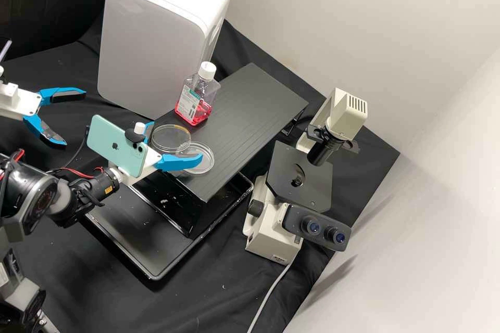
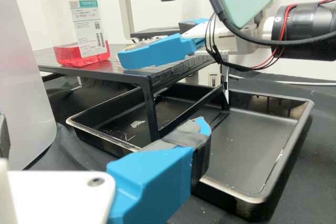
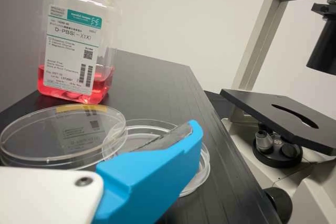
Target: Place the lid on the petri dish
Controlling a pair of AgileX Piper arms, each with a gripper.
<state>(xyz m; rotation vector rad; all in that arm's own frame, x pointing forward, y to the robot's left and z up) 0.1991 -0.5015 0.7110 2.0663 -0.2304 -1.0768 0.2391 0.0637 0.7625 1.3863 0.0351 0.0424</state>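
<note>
Our right claw (image 1: 174, 143) stands spread astride what we take for the lid (image 3: 58, 135) on the raised shelf (image 1: 250, 104), the petri dish (image 3: 149, 130) just beside it toward the microscope (image 1: 307, 192), while our left claw (image 1: 74, 117), also spread and holding nothing, hangs well apart over the tabletop (image 1: 234, 291).

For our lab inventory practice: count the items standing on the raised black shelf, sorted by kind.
Clear petri dish halves: 2
Bottle of pink liquid: 1
Total: 3
</note>
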